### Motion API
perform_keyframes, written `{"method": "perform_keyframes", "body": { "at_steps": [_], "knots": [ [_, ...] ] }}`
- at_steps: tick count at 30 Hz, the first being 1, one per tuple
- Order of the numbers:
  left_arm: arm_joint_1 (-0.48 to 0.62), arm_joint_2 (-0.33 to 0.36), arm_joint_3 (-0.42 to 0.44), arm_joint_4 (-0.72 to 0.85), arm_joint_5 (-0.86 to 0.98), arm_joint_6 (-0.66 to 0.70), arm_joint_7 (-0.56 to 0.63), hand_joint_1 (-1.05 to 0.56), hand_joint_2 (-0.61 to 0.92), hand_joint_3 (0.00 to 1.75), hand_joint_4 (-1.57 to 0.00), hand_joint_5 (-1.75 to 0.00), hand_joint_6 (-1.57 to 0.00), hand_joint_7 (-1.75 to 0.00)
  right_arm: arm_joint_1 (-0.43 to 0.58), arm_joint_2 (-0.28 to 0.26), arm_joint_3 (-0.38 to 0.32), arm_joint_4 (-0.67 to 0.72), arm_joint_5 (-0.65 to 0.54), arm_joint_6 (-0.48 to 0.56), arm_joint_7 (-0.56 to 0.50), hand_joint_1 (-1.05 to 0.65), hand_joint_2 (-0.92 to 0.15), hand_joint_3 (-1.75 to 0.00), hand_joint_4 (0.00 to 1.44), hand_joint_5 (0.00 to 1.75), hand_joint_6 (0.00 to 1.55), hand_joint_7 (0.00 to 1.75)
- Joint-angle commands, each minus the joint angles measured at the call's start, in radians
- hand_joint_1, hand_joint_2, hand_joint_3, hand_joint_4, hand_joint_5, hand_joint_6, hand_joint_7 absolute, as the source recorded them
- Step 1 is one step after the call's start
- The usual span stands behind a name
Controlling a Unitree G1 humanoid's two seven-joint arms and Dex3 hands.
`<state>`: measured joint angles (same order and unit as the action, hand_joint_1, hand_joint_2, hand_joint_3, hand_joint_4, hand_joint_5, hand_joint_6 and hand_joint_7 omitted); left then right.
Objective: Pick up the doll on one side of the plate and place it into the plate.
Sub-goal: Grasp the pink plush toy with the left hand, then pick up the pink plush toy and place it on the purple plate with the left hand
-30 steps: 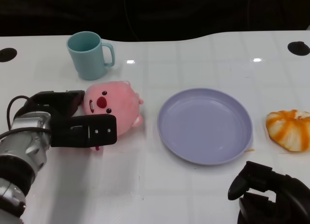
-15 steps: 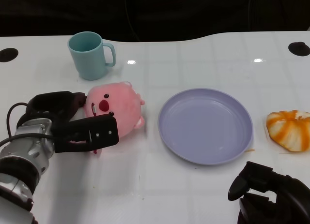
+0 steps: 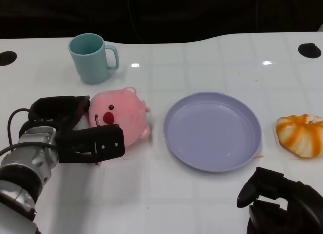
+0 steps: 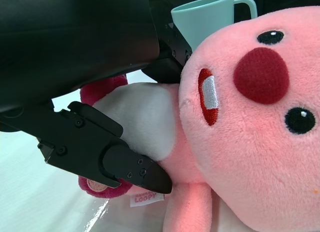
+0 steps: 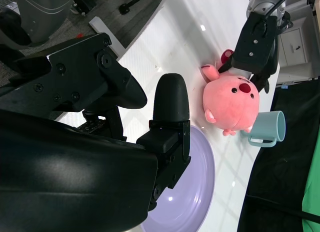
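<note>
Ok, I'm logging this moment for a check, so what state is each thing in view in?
pink doll: lying on the table left of the plate, gripped by the left hand.
left hand: fingers closed around the doll.
plate: upright, nothing in it.
cup: upright behind the doll, apart from it.
orange-striped toy: on the table, right of the plate.
right hand: raised above the table, holding nothing.

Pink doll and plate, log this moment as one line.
left hand grips pink doll | plate empty | right hand idle
</note>
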<state>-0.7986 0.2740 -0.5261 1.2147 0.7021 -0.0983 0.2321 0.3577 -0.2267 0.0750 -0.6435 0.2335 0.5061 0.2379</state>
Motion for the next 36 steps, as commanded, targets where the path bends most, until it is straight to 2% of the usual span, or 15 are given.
{"method": "perform_keyframes", "body": {
  "at_steps": [1, 2, 3, 4, 6, 9, 12, 17, 26, 27, 28, 30, 36],
  "knots": [
    [0.046, 0.021, -0.014, 0.019, 0.007, 0.002, -0.013, -0.28, 0.92, 0.27, -0.69, -1.45, -0.87, -0.41, 0.005, 0.006, -0.007, -0.001, 0.005, -0.002, -0.008, -0.11, -0.65, -1.2, 0.67, 1.75, 0.53, 1.56],
    [0.047, 0.024, -0.013, 0.017, 0.007, -0.003, -0.008, -0.27, 0.92, 0.26, -0.67, -1.59, -0.8, -0.81, 0.006, 0.006, -0.009, -0.004, 0.006, -0.002, -0.008, -0.11, -0.65, -1.2, 0.67, 1.75, 0.53, 1.56],
    [0.048, 0.027, -0.012, 0.013, 0.006, -0.008, -0.005, -0.27, 0.92, 0.26, -0.68, -1.68, -0.63, -1.31, 0.007, 0.006, -0.011, -0.008, 0.008, 0.0, -0.008, -0.11, -0.65, -1.19, 0.67, 1.75, 0.53, 1.56],
    [0.049, 0.031, -0.011, 0.009, 0.006, -0.015, 0.002, -0.27, 0.92, 0.26, -0.68, -1.71, -0.56, -1.47, 0.008, 0.007, -0.014, -0.012, 0.011, 0.003, -0.008, -0.11, -0.65, -1.19, 0.66, 1.75, 0.53, 1.56],
    [0.052, 0.039, -0.009, 0.002, 0.006, -0.04, 0.028, -0.27, 0.92, 0.25, -0.68, -1.74, -0.58, -1.48, 0.01, 0.008, -0.017, -0.019, 0.017, 0.011, -0.01, -0.11, -0.66, -1.19, 0.66, 1.75, 0.52, 1.56],
    [0.051, 0.044, 0.001, -0.004, -0.001, -0.063, 0.066, -0.24, 0.92, 0.21, -0.72, -1.75, -0.54, -1.7, 0.009, 0.007, -0.022, -0.021, 0.024, 0.017, -0.01, -0.1, -0.66, -1.19, 0.67, 1.75, 0.52, 1.58],
    [0.051, 0.048, 0.004, -0.007, 0.003, -0.085, 0.129, -0.22, 0.91, 0.18, -0.77, -1.75, -0.55, -1.74, 0.003, 0.006, -0.027, -0.014, 0.026, 0.017, -0.009, -0.09, -0.66, -1.19, 0.66, 1.75, 0.51, 1.58],
    [0.055, 0.057, 0.033, -0.015, -0.023, -0.121, 0.157, -0.18, 0.89, 0.16, -0.83, -1.75, -0.61, -1.75, -0.007, 0.007, -0.031, -0.002, 0.023, 0.013, -0.008, -0.09, -0.67, -1.18, 0.66, 1.75, 0.51, 1.58],
    [0.119, 0.092, 0.1, -0.115, -0.082, -0.18, 0.156, -0.12, 0.87, 0.27, -0.85, -1.75, -0.66, -1.75, 0.001, -0.003, -0.043, 0.005, 0.017, -0.003, 0.008, -0.1, -0.68, -1.15, 0.65, 1.75, 0.51, 1.57],
    [0.13, 0.094, 0.117, -0.13, -0.097, -0.19, 0.151, -0.12, 0.8, 0.41, -0.85, -1.75, -0.67, -1.75, 0.003, -0.002, -0.043, 0.006, 0.016, -0.007, 0.011, -0.1, -0.68, -1.15, 0.65, 1.75, 0.51, 1.57],
    [0.14, 0.098, 0.13, -0.147, -0.109, -0.198, 0.147, -0.12, 0.68, 0.68, -0.87, -1.75, -0.69, -1.75, 0.004, -0.001, -0.041, 0.005, 0.014, -0.008, 0.011, -0.09, -0.69, -1.15, 0.65, 1.75, 0.51, 1.56],
    [0.159, 0.103, 0.159, -0.187, -0.138, -0.211, 0.124, -0.11, 0.59, 0.89, -0.88, -1.75, -0.71, -1.75, 0.007, 0.0, -0.038, 0.004, 0.008, -0.007, 0.009, -0.09, -0.68, -1.15, 0.66, 1.75, 0.51, 1.56],
    [0.203, 0.105, 0.206, -0.327, -0.174, -0.195, 0.074, -0.1, 0.52, 1.11, -0.9, -1.75, -0.76, -1.75, 0.015, 0.0, -0.036, -0.002, 0.01, -0.003, 0.013, -0.09, -0.68, -1.14, 0.65, 1.75, 0.51, 1.56]
  ]
}}
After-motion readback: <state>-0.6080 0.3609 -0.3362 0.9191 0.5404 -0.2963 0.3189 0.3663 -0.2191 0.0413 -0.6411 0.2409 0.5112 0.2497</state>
